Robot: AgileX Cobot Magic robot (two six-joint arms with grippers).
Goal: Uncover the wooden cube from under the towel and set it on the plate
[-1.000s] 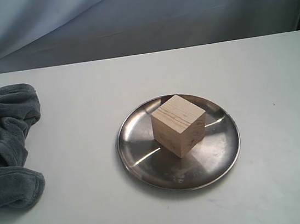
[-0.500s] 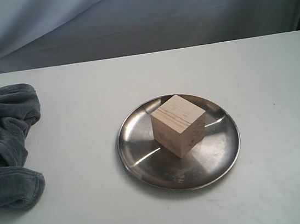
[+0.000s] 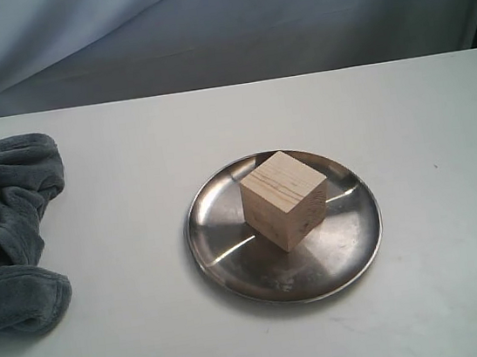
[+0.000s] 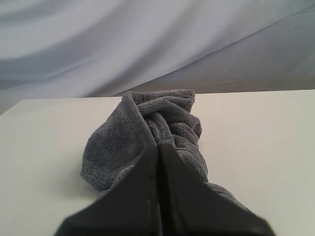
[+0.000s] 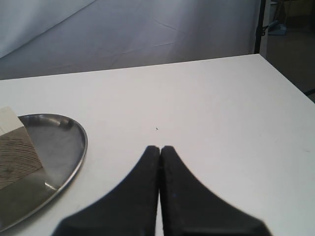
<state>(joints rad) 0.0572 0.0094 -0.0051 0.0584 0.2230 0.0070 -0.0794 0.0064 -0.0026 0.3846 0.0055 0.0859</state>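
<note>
Cube placement looks done: the wooden cube (image 3: 284, 199) sits uncovered near the middle of the plate (image 3: 227, 252), and the towel (image 3: 7, 234) lies bunched well apart at the left of the worktop (image 3: 129, 149). The left gripper (image 4: 158, 149) and right gripper (image 5: 160, 150) each hold their fingers pressed together, empty. I judge nothing remains.

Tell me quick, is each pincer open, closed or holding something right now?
Left pincer: closed, holding nothing.
Right pincer: closed, holding nothing.
</note>
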